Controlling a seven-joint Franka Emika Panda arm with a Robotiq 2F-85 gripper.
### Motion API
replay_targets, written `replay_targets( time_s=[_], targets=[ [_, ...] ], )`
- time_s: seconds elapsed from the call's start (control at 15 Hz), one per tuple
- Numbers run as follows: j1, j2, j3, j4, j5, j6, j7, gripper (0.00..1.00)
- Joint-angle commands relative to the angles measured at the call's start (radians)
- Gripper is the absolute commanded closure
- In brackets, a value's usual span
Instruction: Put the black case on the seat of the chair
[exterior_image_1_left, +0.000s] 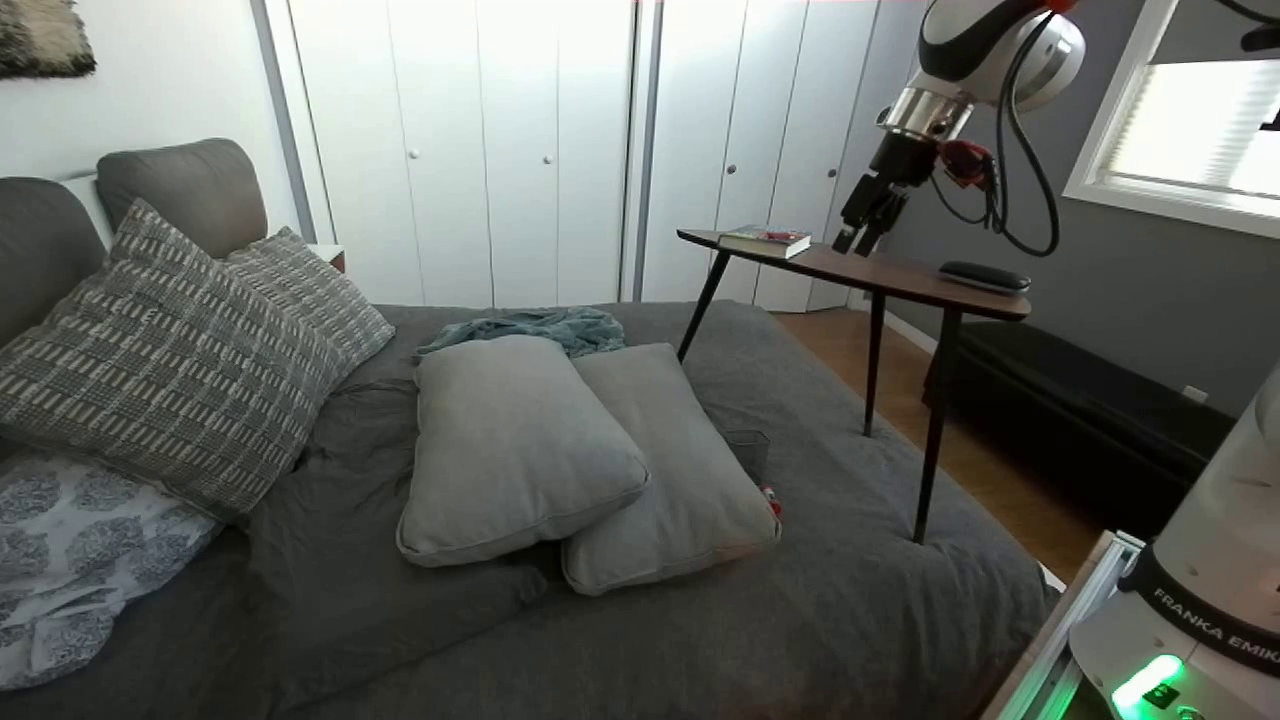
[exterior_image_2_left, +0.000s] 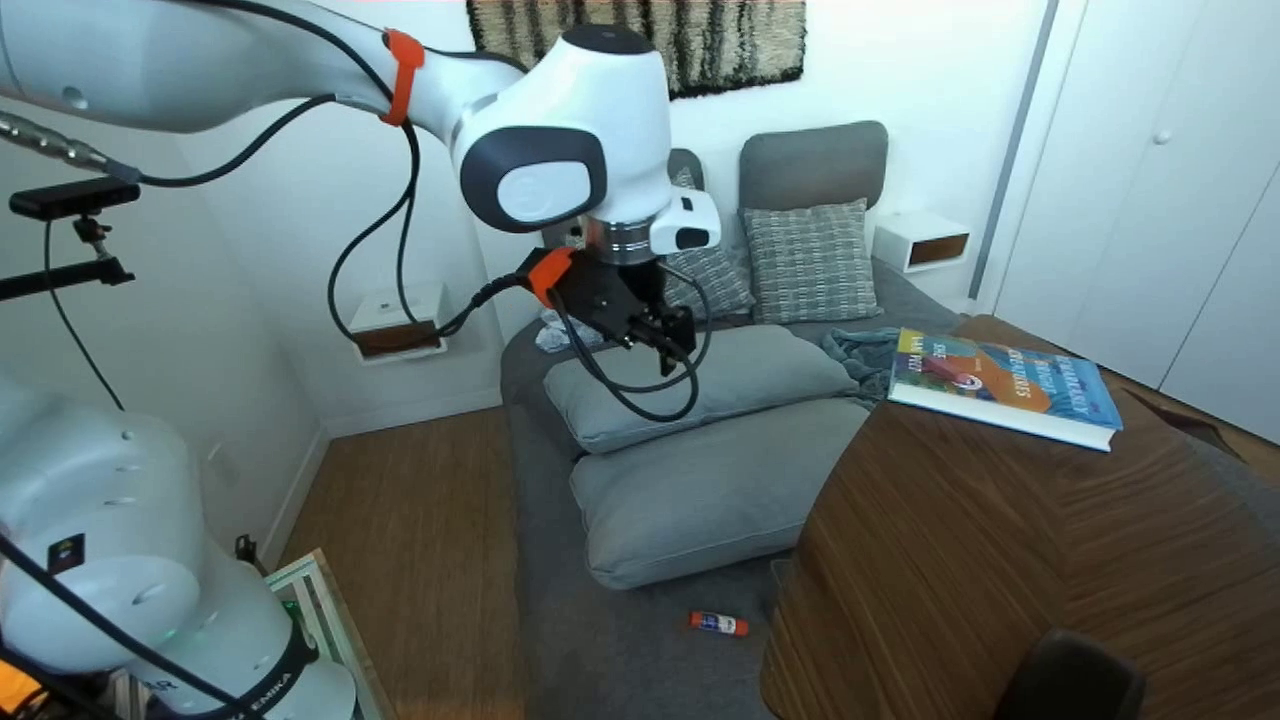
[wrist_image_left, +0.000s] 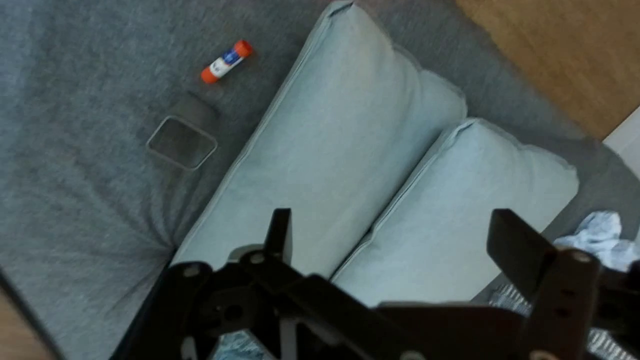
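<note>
The black case (exterior_image_1_left: 985, 277) lies flat on the near right end of the brown wooden table (exterior_image_1_left: 905, 272). In an exterior view, it also shows as a dark rounded case (exterior_image_2_left: 1072, 680), cut by the bottom edge. It is out of the wrist view. My gripper (exterior_image_1_left: 856, 240) hangs in the air, pointing down, apart from the case. In the wrist view, my gripper (wrist_image_left: 393, 232) has its fingers wide apart with nothing between them, high above the grey pillows (wrist_image_left: 340, 165). No chair can be made out for certain; a low black padded bench (exterior_image_1_left: 1090, 385) stands behind the table.
A thick book (exterior_image_2_left: 1005, 385) lies on the table's far end. The table's thin legs (exterior_image_1_left: 935, 440) stand by the grey bed (exterior_image_1_left: 830, 600). An orange glue stick (wrist_image_left: 226, 62) and a clear box (wrist_image_left: 182, 142) lie on the bed beside the pillows. A loose cable (exterior_image_2_left: 640, 400) loops around the gripper.
</note>
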Motion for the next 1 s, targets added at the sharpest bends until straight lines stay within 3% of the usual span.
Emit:
replay_targets(
  time_s=[0.0, 0.27, 0.53, 0.67, 0.8, 0.87, 0.93],
  targets=[
    [-0.067, 0.009, -0.043, 0.043, -0.028, 0.109, -0.024, 0.0],
    [-0.138, 0.073, -0.107, 0.092, -0.022, 0.289, 0.013, 0.0],
    [-0.199, 0.172, -0.167, 0.147, -0.01, 0.383, 0.058, 0.0],
    [-0.225, 0.234, -0.188, 0.181, 0.01, 0.396, 0.073, 0.0],
    [-0.235, 0.248, -0.192, 0.196, 0.089, 0.325, 0.059, 0.0],
    [-0.247, 0.215, -0.174, 0.154, 0.027, 0.372, 0.058, 0.0],
    [-0.253, 0.232, -0.173, 0.163, 0.048, 0.362, 0.058, 0.0]
  ],
)
